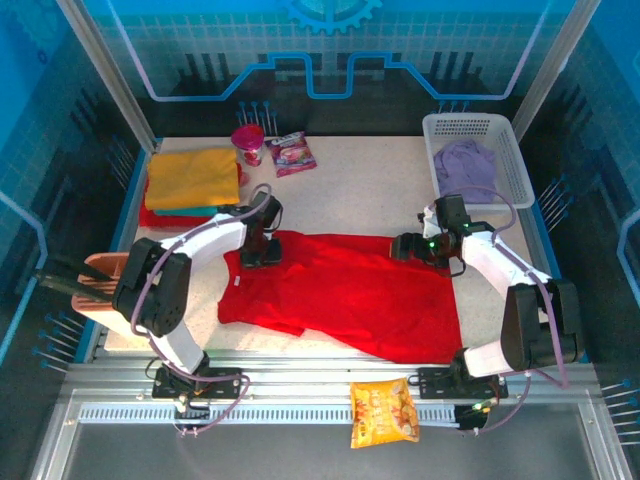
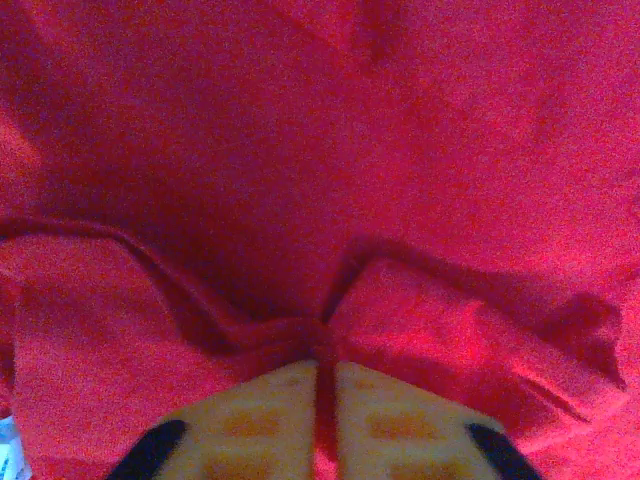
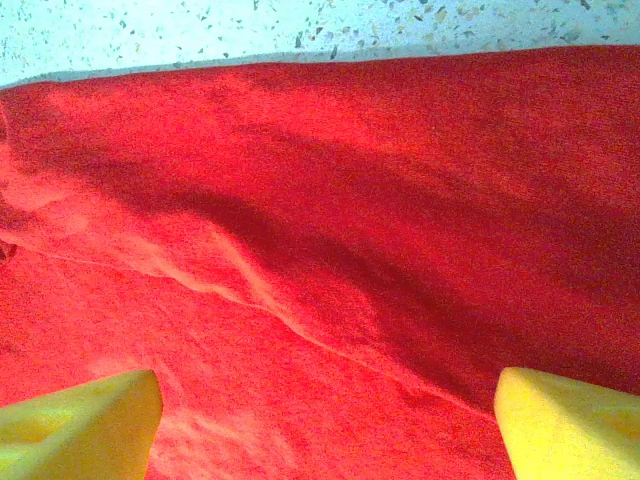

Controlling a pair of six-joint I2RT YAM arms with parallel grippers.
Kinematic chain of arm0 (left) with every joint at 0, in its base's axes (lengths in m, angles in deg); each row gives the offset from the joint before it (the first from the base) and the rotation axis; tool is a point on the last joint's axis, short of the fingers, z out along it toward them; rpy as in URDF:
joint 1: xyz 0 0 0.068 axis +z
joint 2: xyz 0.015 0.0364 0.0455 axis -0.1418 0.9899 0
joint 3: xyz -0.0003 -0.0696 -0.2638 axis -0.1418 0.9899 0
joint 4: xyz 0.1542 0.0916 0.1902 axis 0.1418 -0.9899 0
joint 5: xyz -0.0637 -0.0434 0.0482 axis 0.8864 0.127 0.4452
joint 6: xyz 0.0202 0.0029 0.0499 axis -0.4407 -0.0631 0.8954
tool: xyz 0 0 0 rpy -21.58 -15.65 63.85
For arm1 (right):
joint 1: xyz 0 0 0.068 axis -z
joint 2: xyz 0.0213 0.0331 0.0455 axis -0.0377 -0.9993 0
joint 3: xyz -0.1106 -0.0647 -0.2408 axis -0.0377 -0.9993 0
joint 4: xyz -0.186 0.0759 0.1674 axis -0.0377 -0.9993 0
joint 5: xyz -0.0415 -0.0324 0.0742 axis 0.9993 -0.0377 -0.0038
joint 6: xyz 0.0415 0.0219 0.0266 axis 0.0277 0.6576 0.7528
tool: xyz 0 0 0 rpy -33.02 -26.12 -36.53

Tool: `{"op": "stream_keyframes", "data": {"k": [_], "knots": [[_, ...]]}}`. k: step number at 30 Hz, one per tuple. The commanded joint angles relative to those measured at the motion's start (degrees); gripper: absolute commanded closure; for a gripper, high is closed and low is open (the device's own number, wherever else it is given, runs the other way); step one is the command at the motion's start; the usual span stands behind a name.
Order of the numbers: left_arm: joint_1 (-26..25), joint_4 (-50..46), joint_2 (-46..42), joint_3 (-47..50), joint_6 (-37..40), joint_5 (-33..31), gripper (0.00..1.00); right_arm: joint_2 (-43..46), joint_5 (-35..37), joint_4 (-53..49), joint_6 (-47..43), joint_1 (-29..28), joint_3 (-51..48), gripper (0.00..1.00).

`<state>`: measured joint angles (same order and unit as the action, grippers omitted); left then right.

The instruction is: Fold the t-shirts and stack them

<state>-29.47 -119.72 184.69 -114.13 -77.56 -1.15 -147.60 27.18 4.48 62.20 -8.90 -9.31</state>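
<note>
Snack bag (image 1: 384, 413), one, lies on the near rail, nearer than the red t-shirt (image 1: 350, 290) spread flat on the desk (image 1: 370, 175). You see two hands. Your left hand (image 2: 322, 372) is pinched tight on a fold at that shirt's far-left edge. Your right hand (image 1: 408, 247) gapes wide, holding nothing, over its far-right edge. Left of the shirt sits one folded stack, yellow t-shirt (image 1: 192, 176) topmost. Right of it, one lilac t-shirt (image 1: 466, 165) lies in a white basket (image 1: 515, 165).
</note>
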Motion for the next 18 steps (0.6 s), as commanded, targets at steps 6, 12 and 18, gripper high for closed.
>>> {"op": "stream_keyframes", "data": {"k": [6, 12, 18], "knots": [[-2.80, 0.31, -4.24, 2.78, -2.70, 0.47, 1.00, -0.13, -0.62, -0.08, 0.19, -0.73, 0.47, 0.13], [-8.08, 0.62, -12.48, 7.86, -6.36, -4.91, 1.00, 0.03, -0.70, 0.00, 0.42, -0.80, 0.31, 0.13], [-14.82, -0.32, -19.98, 14.84, -13.99, -9.05, 0.80, -0.31, -0.72, 0.36, 0.69, -1.24, 0.39, 0.13]]}}
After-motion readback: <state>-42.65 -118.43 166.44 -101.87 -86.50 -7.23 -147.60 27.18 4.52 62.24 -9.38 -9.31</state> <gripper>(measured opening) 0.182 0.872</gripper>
